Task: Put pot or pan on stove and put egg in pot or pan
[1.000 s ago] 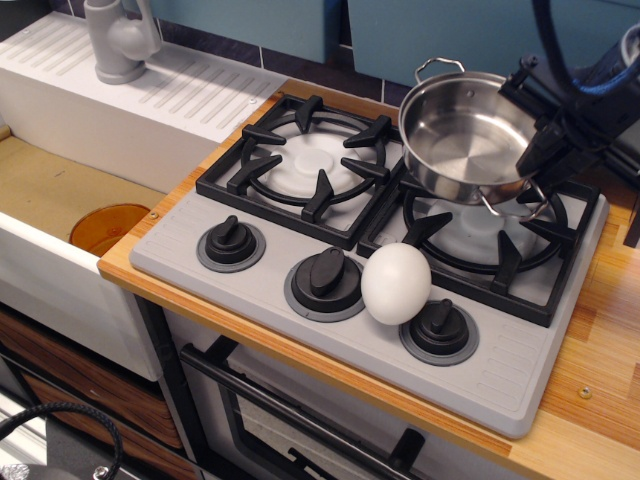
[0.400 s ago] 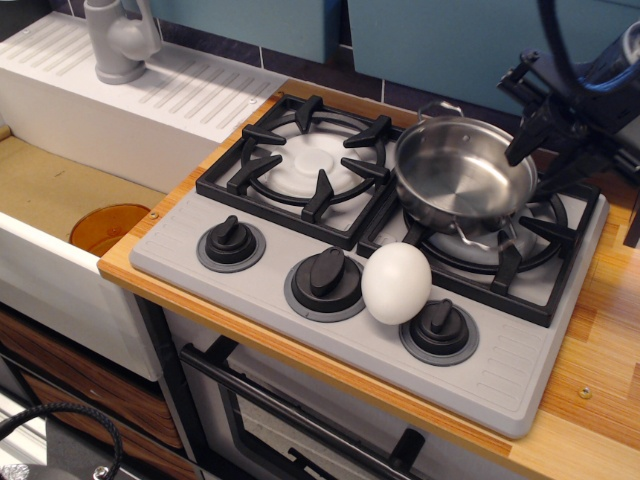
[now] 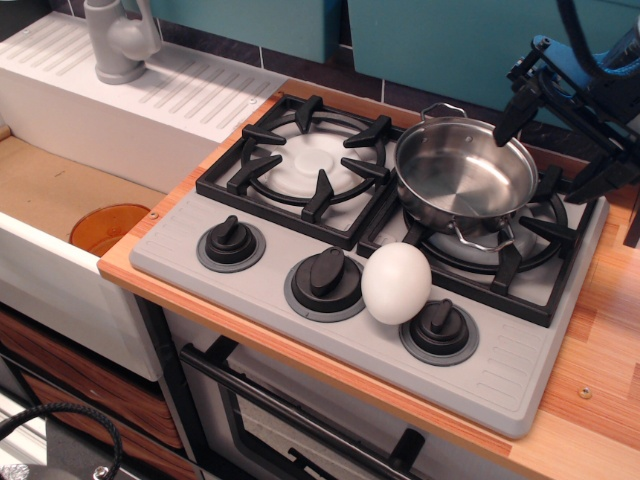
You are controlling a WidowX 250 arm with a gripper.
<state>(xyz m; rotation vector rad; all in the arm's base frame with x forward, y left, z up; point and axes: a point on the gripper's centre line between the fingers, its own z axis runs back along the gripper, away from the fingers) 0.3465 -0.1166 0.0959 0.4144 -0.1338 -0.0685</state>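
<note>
A shiny steel saucepan (image 3: 462,180) with two wire loop handles rests on the right burner grate of the grey two-burner stove (image 3: 250,275), sitting a little toward the grate's left side. The pan holds nothing. A white egg (image 3: 396,284) stands on the stove's front panel between the middle knob and the right knob. My black gripper (image 3: 553,146) hangs open above the pan's right rim at the upper right, clear of the pan, with nothing between its fingers.
The left burner grate (image 3: 300,165) is bare. Three black knobs (image 3: 325,272) line the stove's front. A white sink unit with a grey tap (image 3: 118,40) lies to the left, an orange bowl in its basin. Wooden counter (image 3: 605,340) runs along the right.
The pan came down from a tilted hold onto the right grate. My gripper let go of it and rose up and to the right.
</note>
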